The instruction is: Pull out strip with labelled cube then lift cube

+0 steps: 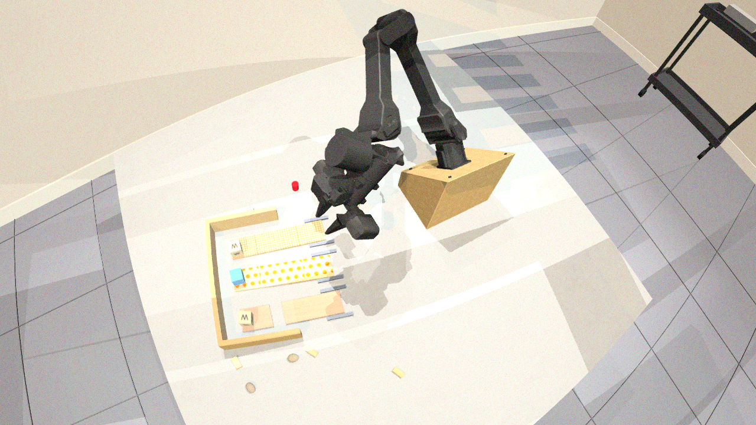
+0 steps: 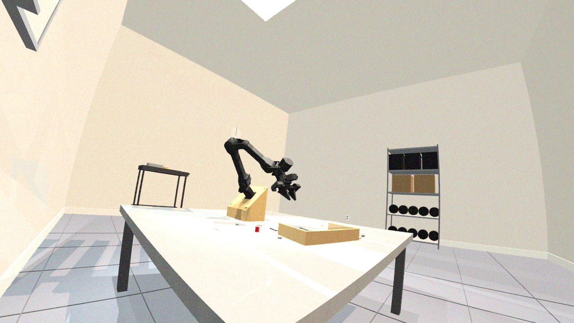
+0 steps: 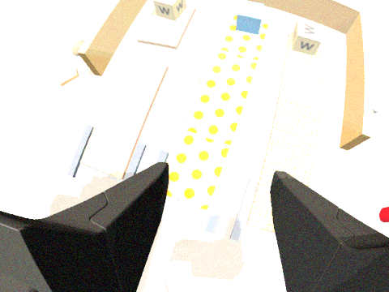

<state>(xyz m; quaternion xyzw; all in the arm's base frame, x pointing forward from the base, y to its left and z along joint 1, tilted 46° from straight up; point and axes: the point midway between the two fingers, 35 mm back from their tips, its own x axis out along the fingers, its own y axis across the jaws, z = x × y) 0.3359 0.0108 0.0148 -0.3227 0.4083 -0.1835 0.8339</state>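
Observation:
My gripper (image 1: pixel 322 224) (image 2: pixel 292 199) (image 3: pixel 220 177) is partly open and empty, above the strips' near ends. A checked strip (image 1: pixel 280 240) (image 3: pixel 297 122) shows no gap and carries a W-marked cube (image 1: pixel 235 247) (image 3: pixel 306 40) at its far end. A dotted strip (image 1: pixel 287 272) (image 3: pixel 219 105) beside it carries a plain blue cube (image 1: pixel 237 276) (image 3: pixel 248 24). The orange strip is in two parts with a wide gap: a long near piece (image 1: pixel 312 308) (image 3: pixel 134 118) and a short far piece (image 1: pixel 261 317) (image 3: pixel 170 32), which carries another W-marked cube (image 1: pixel 245 317) (image 3: pixel 167 9).
A low wooden wall (image 1: pixel 212 274) (image 2: pixel 332 236) (image 3: pixel 354 81) surrounds the strips on three sides. Short grey rails (image 1: pixel 339 316) (image 3: pixel 81 151) flank the near ends. A red cylinder (image 1: pixel 295 186) (image 2: pixel 257 229) (image 3: pixel 385 214) stands outside the wall. Small yellow pieces and brown discs lie beyond the orange strip.

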